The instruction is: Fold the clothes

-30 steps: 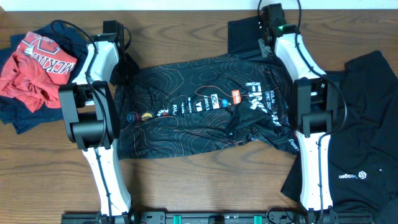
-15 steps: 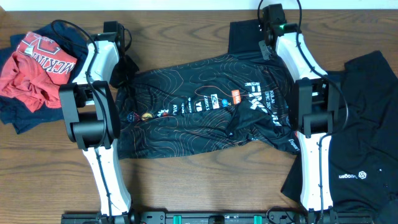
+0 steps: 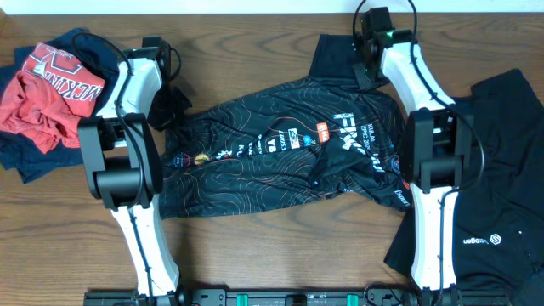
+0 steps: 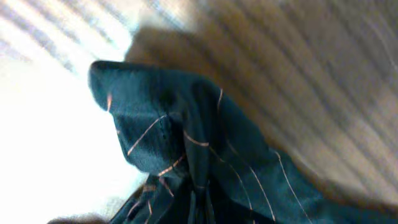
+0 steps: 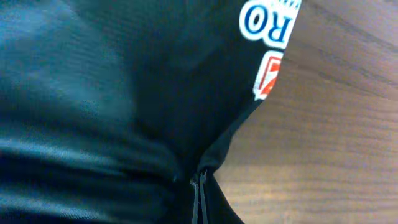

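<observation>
The black jersey (image 3: 272, 157), printed with thin contour lines and a row of small logos, lies spread flat on the table (image 3: 280, 255) between the two grippers, its far edge pulled taut from one to the other. The left gripper (image 3: 172, 102) is clamped on a bunched corner of it. In the left wrist view the dark cloth with its fine orange lines (image 4: 186, 162) rises in a crumpled peak just ahead of the fingers and narrows down toward them, and the fingertips themselves show at the bottom edge of the frame. The right gripper (image 3: 364, 75) is closed tight on the jersey's opposite far corner, just beside the short sleeve that sticks out beyond it. In the right wrist view its two thin fingertips (image 5: 199, 186) sit pressed together on the fabric edge, with black cloth (image 5: 112, 93) fanning out ahead and to one side, and a white patch with blue letters (image 5: 267, 22) above a small red mark (image 5: 268, 74) at the hem. Bare wood (image 5: 323, 137) fills the other side.

Outward of the left gripper, well apart from it, a crumpled red garment (image 3: 47, 93) with white lettering sits on top of a navy garment (image 3: 25, 157). Outward of the right gripper and nearer the arm bases, a plain black garment (image 3: 501, 170) with a small white logo lies loosely, its edge near the jersey's hem beside the right arm
</observation>
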You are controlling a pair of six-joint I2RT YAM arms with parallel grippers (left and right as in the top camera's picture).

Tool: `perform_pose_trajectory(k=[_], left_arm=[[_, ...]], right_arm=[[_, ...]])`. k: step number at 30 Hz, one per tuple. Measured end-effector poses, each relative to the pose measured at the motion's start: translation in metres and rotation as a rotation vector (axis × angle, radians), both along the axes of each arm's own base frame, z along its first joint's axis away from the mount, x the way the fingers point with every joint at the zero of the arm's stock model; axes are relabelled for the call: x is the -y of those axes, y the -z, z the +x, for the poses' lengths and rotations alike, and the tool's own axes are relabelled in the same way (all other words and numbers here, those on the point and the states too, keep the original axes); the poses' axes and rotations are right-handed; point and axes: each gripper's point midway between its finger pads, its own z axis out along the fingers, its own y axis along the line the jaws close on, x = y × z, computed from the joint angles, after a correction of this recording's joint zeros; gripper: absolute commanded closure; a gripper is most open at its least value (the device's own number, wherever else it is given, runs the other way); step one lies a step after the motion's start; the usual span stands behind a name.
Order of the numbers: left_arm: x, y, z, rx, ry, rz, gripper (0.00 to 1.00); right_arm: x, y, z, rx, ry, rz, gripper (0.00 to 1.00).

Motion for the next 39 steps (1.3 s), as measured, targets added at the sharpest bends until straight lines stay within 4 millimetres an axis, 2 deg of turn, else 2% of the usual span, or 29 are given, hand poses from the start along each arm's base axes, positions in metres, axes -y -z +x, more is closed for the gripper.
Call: perform_pose_trajectory(k=[6, 9, 20, 27, 32, 35, 39], left_arm=[[0.000, -0.031, 0.005, 0.069, 0.000, 0.005, 0.94], [-0.001, -0.040, 0.006, 0.088, 0.000, 0.008, 0.94], [-0.001, -0.040, 0.004, 0.078, 0.000, 0.010, 0.94], [-0.001, -0.040, -0.001, 0.058, 0.001, 0.013, 0.94], [-0.003, -0.054, -0.012, 0.041, 0.003, 0.028, 0.94], [-0.002, -0.075, -0.021, 0.047, 0.006, 0.038, 0.94], [0.002, -0.105, -0.037, 0.055, 0.014, 0.041, 0.94]], right_arm=[[-0.007, -0.044, 0.002, 0.068, -0.012, 0.027, 0.99], [-0.007, -0.059, 0.001, 0.086, -0.012, 0.031, 0.99], [-0.003, -0.061, -0.003, 0.072, 0.000, 0.033, 0.99], [-0.002, -0.069, -0.006, 0.076, 0.009, 0.036, 0.99], [0.000, -0.093, -0.028, 0.040, 0.013, 0.035, 0.99], [0.000, -0.106, -0.044, 0.009, 0.018, 0.045, 0.99], [-0.005, -0.104, -0.070, -0.091, 0.019, 0.070, 0.99]])
